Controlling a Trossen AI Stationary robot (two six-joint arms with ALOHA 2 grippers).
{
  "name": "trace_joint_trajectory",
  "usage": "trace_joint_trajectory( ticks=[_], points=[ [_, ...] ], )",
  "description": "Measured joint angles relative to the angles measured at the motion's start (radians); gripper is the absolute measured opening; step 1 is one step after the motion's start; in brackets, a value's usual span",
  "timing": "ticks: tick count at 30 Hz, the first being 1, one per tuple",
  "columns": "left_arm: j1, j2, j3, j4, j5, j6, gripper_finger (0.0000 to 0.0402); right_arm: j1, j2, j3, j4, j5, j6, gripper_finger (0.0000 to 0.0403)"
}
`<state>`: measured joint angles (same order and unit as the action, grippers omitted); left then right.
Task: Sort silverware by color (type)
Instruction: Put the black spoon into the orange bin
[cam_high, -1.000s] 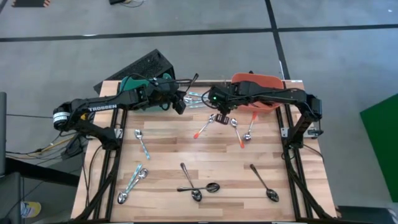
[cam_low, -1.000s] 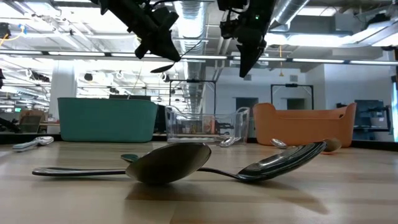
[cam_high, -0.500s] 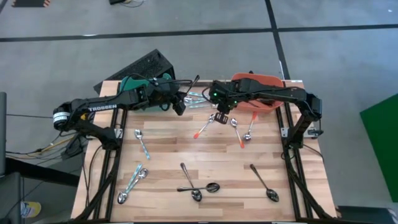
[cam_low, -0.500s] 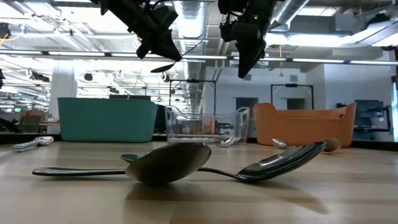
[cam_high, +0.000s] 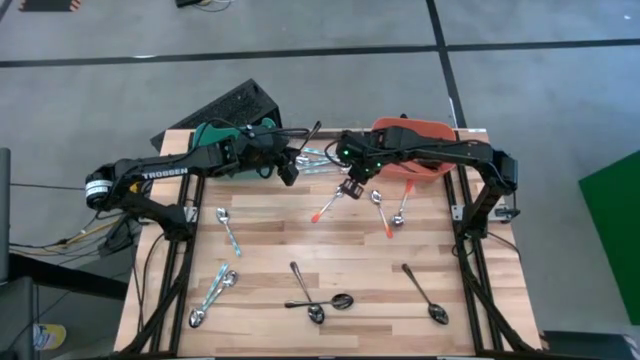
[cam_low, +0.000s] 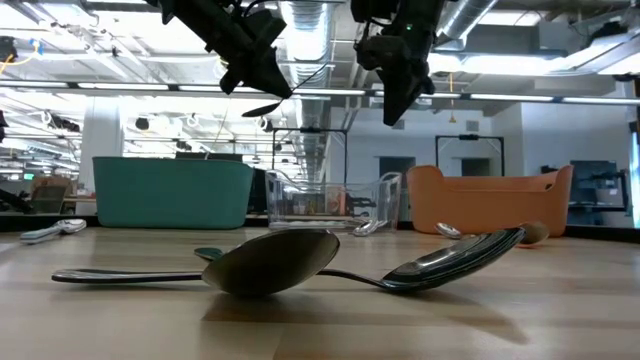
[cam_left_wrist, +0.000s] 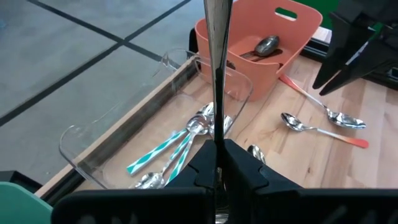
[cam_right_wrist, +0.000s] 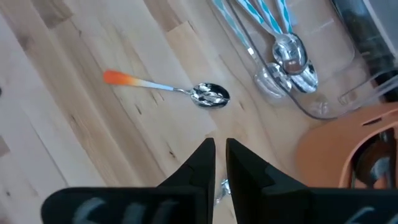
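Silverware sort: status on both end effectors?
Left end effector shut on dark-handled spoon, raised by clear bin. Right end effector slightly open, empty, above orange-handled spoon. Nothing seen in the way.

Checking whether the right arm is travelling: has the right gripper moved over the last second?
Yes, slightly. In the high view the right gripper has only turned in place, still over the orange-handled spoon.

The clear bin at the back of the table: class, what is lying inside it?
In the left wrist view the clear bin holds spoons with teal-striped handles, bowls bunched together. The left gripper, shut on a dark spoon, hides the part behind it, so no count.
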<state>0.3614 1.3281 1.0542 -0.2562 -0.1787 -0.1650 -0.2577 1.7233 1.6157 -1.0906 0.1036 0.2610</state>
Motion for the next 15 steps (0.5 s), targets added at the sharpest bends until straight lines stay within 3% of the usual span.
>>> trace_joint_trajectory(
  ticks=[15],
  points=[
    [0.0,0.0,0.0,0.002,0.0,0.0,0.0,0.022,0.0,0.0,0.0,-0.001,-0.051,0.0063]
  ],
)
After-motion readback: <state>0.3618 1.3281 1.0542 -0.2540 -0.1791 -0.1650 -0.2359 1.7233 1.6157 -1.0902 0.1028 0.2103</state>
